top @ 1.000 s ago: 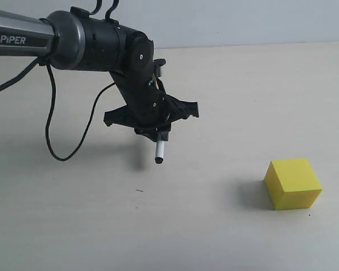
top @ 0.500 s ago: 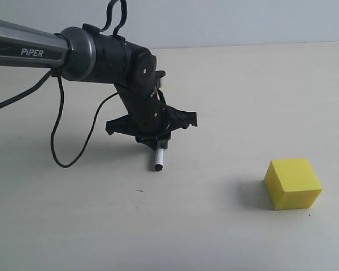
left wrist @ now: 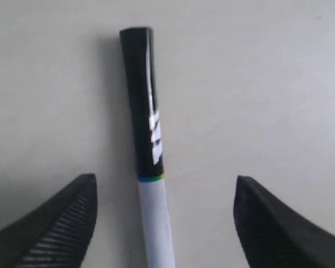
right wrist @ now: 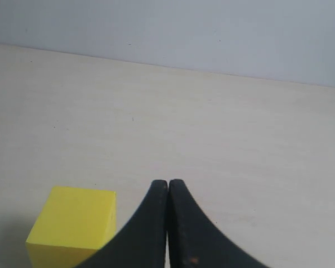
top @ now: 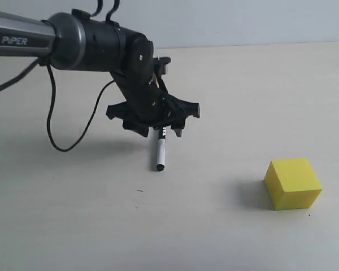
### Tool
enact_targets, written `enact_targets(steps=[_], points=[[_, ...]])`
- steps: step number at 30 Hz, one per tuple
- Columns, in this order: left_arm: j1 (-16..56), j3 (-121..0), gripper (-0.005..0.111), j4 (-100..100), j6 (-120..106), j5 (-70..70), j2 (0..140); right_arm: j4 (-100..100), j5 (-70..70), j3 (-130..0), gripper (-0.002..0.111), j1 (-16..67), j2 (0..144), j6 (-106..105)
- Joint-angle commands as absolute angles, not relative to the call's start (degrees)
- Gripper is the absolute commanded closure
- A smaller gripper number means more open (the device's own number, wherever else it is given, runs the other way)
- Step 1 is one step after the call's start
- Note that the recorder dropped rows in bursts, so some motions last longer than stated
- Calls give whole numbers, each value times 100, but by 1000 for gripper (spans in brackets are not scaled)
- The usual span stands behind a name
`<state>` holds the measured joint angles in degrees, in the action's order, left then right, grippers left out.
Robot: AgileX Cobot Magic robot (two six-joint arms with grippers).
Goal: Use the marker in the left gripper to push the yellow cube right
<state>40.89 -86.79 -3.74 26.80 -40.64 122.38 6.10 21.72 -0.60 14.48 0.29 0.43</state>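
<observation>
In the exterior view the left end effector [top: 159,131] hangs low over the worktop [top: 243,101] at centre-left of the frame, its jaws spread wide. The marker [top: 160,152] lies flat on the worktop beneath it. One end of the marker is under the jaws and the other points toward the lower edge of the frame. The left wrist view shows the same left end effector [left wrist: 164,187] with the marker [left wrist: 145,111] lying between the open jaws, touching neither.

The yellow cube [top: 292,183] sits at lower right, well apart from the marker and the left end effector. The right wrist view shows the right end effector [right wrist: 168,187] with its jaws pressed together and holding nothing, near the yellow cube [right wrist: 72,223].

The worktop is pale cream and matte. A plain grey-blue wall [top: 243,22] runs along the top of the frame. A black cable [top: 53,135] loops down from the grey arm tube [top: 17,39] at upper left.
</observation>
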Motion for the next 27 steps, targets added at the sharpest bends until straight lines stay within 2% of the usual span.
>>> enact_targets(steps=[1,2,3,5,10,14,19,27], points=[[4063,-8679,50,-353,1862,-4322,11493,614,2109,-45,108,1421,0,0],[4063,-8679,60,-353,1731,-4419,11370,614,2109,-45,108,1421,0,0],[4063,-8607,83,-353,1482,-4565,11151,614,2109,-45,108,1421,0,0],[4075,-8380,106,-353,1275,-4570,10922,614,2109,-45,108,1421,0,0],[4075,-7427,107,-353,883,-3758,10170,615,2109,-45,108,1165,0,0],[4075,-6248,107,-436,622,-2570,9353,615,2109,-45,108,545,0,0],[4075,-5121,107,-485,579,-1665,8128,615,2109,-45,108,465,0,0],[4062,-4264,107,-483,651,-1517,6389,615,2119,-45,108,467,0,0]])
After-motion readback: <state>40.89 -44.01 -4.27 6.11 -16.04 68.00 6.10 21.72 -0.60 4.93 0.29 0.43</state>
